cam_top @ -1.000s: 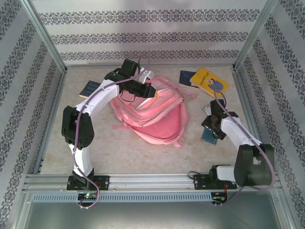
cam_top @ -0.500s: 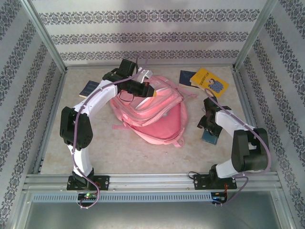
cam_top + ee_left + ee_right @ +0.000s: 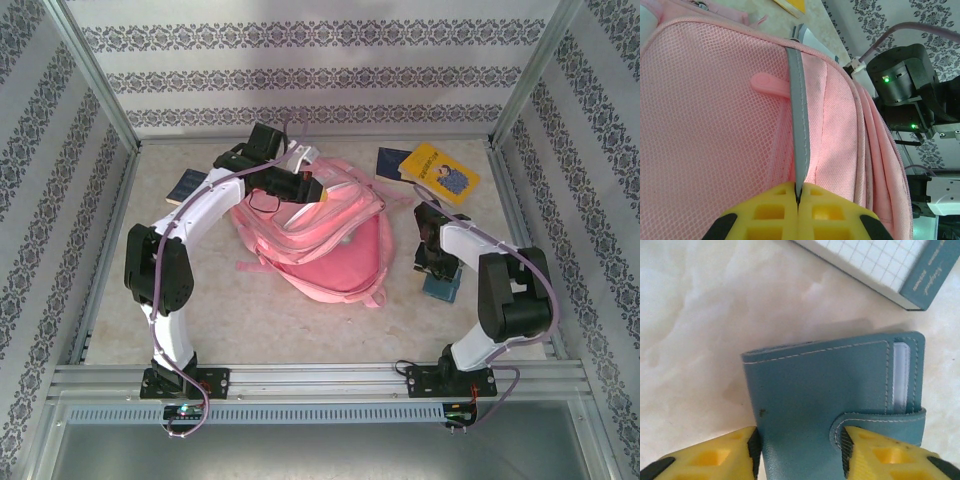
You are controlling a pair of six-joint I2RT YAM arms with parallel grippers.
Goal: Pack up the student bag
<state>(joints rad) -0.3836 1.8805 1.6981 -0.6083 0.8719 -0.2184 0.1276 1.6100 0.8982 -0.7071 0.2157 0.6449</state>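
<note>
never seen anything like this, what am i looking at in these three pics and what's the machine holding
These are two robot arms bolted to the near edge of a table. One picture is from a fixed camera above and behind them. The other two come from small cameras on each wrist, so the yellow blocks at the bottom of those are that arm's own gripper. On the table lie a big pink student bag, a yellow book, a dark blue book beside it and a small dark booklet on the left. The left gripper is shut on a grey strip on the bag. The right gripper has its jaws apart over a teal snap-strap case lying on the table.
</note>
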